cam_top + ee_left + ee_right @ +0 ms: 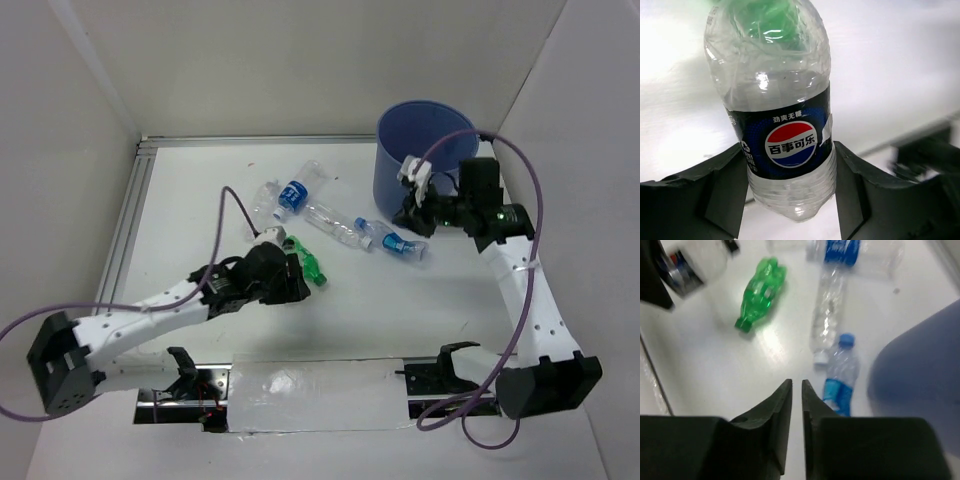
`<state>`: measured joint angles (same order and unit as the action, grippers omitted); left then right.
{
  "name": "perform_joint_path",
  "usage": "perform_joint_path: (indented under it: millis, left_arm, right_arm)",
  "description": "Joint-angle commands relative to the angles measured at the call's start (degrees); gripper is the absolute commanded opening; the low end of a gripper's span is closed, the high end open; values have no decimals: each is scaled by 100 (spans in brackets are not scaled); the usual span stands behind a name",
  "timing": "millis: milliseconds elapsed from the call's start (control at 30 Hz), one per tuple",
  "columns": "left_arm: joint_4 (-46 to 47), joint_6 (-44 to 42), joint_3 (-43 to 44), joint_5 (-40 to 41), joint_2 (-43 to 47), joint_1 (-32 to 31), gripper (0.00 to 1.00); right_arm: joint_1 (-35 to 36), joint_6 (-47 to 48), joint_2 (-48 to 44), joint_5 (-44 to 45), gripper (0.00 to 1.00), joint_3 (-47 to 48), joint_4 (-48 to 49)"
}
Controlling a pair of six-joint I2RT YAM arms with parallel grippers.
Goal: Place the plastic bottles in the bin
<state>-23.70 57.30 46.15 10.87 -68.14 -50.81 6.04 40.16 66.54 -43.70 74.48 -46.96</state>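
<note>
left gripper: jaws clamp dark-label bottle across its label (likely for carrying to bin) | right gripper: jaws closed, empty, beside bin

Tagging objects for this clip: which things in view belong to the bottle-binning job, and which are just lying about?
Job: blue bin; green bottle; dark-labelled bottle, between the fingers of the left gripper; blue-labelled clear bottle; small clear bottle; plain clear bottle; blue-capped bottle.
Just there: purple cables; silvery strip along the near edge; metal rail on the left.
</note>
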Motion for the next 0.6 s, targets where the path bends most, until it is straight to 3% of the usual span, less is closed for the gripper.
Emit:
perform_joint_path:
  millis: [0,33,133,167,333,433,567]
  left_arm:
    - [75,-727,700,161,870,-105,0]
    - [337,-877,868,161,872,-105,0]
    - [822,-1606,1807,397,358,-105,0]
    - [1145,-1947,2106,537,110,-105,0]
    - [1938,-2337,4504,135,-1682,325,0]
    - [2115,-2390,5951,-120,-2895,378,0]
    - [2247,-2101,7246,-411,-4170,431,3]
  right_arm:
    - [55,572,-378,441,22,-871,-323]
    - [55,624,-614,502,44,-1074,-183]
    - [55,686,-1080,748,61,-1874,185]
    - [55,738,-1169,941,75,-2067,274]
    - [2,1275,-1434,1355,88,-2929,275]
    - [-51,1424,-1565,1523,88,-3211,345]
    - [-112,1372,-1750,1681,88,-3387,529]
